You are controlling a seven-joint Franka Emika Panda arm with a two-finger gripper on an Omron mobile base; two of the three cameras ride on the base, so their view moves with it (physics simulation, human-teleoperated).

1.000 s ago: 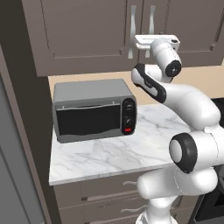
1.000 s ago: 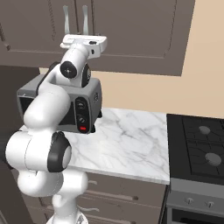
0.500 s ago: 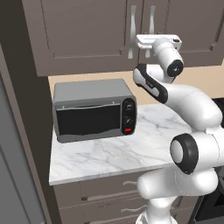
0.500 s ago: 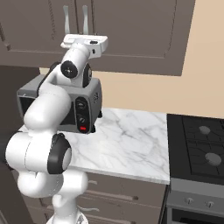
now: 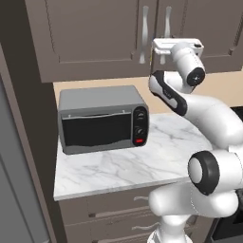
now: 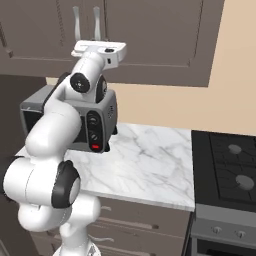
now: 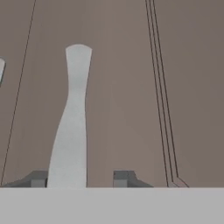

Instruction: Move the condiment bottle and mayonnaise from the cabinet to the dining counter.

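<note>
The task is judged to be at its very start. The cabinet (image 5: 95, 38) is seen across the top of both base views with its doors all but closed, the right-hand one just starting to open, so nothing has yet been taken out of it. The condiment bottle and the mayonnaise are presumably inside, behind those doors; that cannot be checked from here.

The gripper (image 5: 163, 50) is raised to the upper right of the left base view, at the right-hand door's silver handle (image 7: 72, 118). In the hand view that handle runs up the left centre of the frame, with one dark fingertip (image 7: 37, 178) touching or just beside it at lower left and the other fingertip standing apart at lower centre. The jaws are thus seen partly spread around the handle; whether it is already pinched cannot be told.

Below, a marble counter (image 5: 142, 166) carrying a grey toaster oven (image 5: 102, 118) is seen.

Left to do, by this reading: the door pulled open, each item lifted out and both carried to the dining counter.
</note>
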